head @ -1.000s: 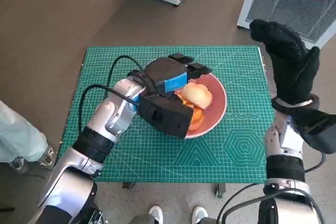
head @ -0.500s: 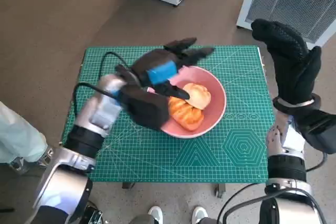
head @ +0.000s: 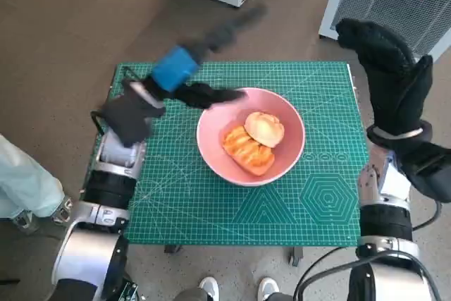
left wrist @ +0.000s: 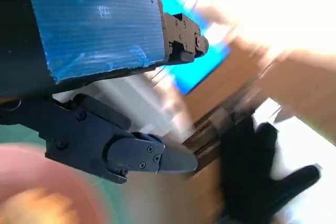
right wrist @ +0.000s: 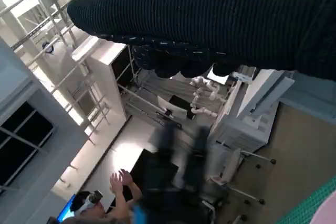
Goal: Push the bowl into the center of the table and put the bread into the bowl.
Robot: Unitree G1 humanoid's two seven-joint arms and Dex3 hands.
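The pink bowl (head: 250,135) sits near the middle of the green cutting mat (head: 176,195) that covers the table, and 2 pieces of bread lie inside it: a round bun (head: 264,128) toward 1 o'clock of the bowl's middle and a ridged, golden pastry (head: 246,151) toward 7 o'clock, the 2 touching. Judged from this, both steps look done, and what is in hand is the clearing away. The left hand (head: 184,75) is raised at about 10 o'clock from the bowl, blurred, its fingers spread and grasping nothing. The right hand (head: 387,79) is held up past the mat's edge at 3 o'clock, gloved fingers loosely extended and empty. If anything is left, it is only to bring the left arm down to rest beside the table without clipping the bowl's rim, since a knock could shift it off centre.
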